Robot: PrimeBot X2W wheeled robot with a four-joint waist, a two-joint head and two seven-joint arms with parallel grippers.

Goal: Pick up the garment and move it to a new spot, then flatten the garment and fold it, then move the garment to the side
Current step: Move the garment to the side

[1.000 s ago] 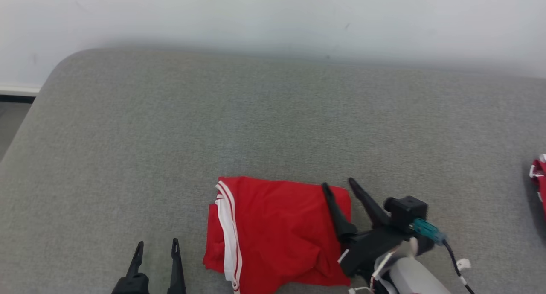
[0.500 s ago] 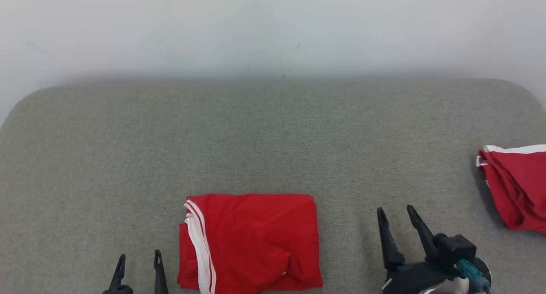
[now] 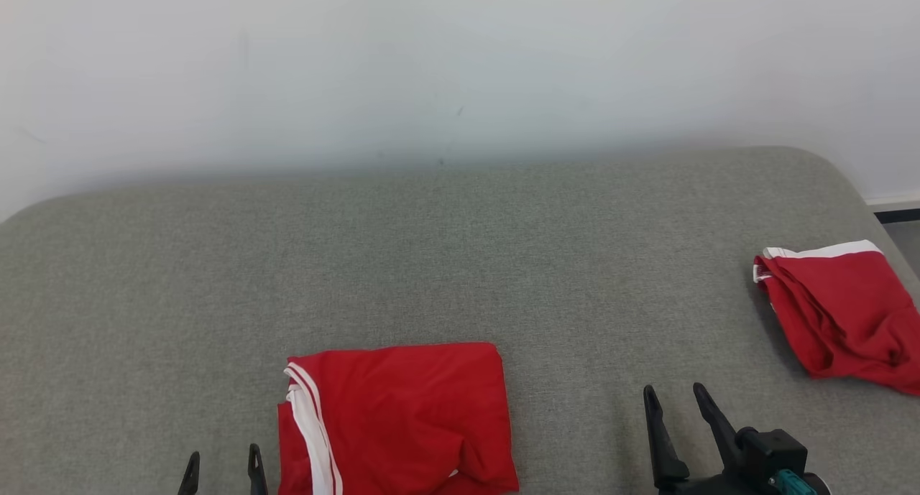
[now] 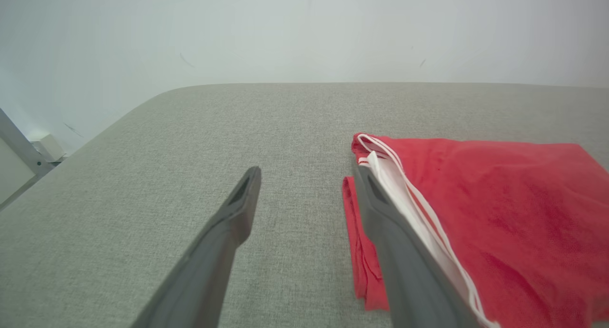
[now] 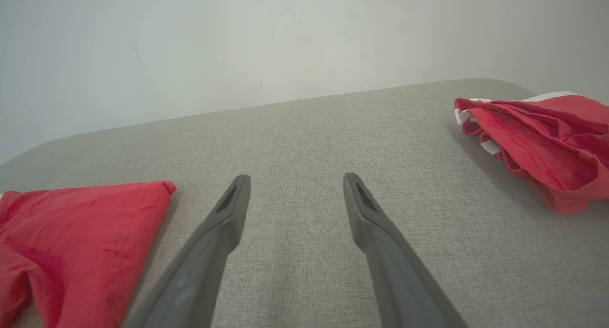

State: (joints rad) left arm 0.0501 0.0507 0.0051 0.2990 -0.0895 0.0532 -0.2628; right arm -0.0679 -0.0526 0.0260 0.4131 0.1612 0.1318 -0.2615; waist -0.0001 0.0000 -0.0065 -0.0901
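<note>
Wide left claw (image 4: 308, 173) beside folded red garment (image 4: 499, 213)

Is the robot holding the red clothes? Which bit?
Nothing is held. The left tool and right tool are open and empty; the folded garment lies loose on the cushion.

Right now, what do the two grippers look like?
Left gripper and right gripper: each two long, tapered dark fingers with a slot near the tip. A black camera block with a teal connector sits by the right one.
</note>
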